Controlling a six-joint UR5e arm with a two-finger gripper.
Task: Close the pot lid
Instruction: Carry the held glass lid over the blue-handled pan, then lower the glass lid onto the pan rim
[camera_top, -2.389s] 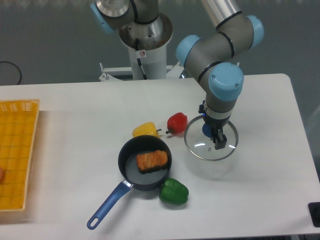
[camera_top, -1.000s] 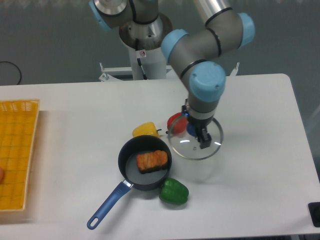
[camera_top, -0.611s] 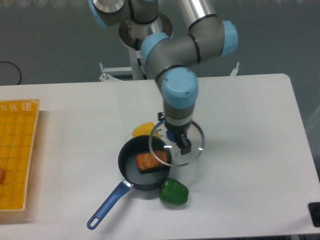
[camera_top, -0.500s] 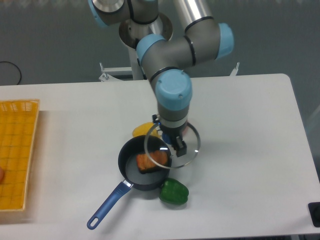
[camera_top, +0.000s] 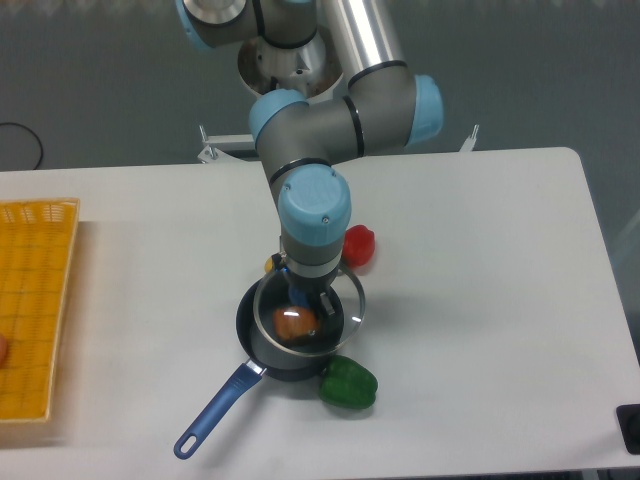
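Note:
The gripper (camera_top: 302, 280) is shut on the blue knob of the clear glass lid (camera_top: 325, 325). Beneath the lid is the black pan (camera_top: 245, 325), whose blue handle (camera_top: 218, 412) points to the lower left. The lid overlaps most of the pan but sits somewhat to the right, its right rim passing beyond the pan's right edge while a strip of the pan's left side shows uncovered. Through the glass an orange-brown item (camera_top: 294, 323) is visible inside the pan. Whether the lid touches the pan's rim I cannot tell.
A green pepper (camera_top: 348, 383) lies against the pan's lower right. Behind the pan are a red object (camera_top: 360, 246) and a yellow one, mostly hidden by the arm. An orange crate (camera_top: 35, 310) stands at the left edge, and a black object (camera_top: 630, 428) lies at the lower right.
From the right side of the table, the arm has carried the lid left and somewhat downward in view, over the pan. The pan, pepper and red object have stayed put.

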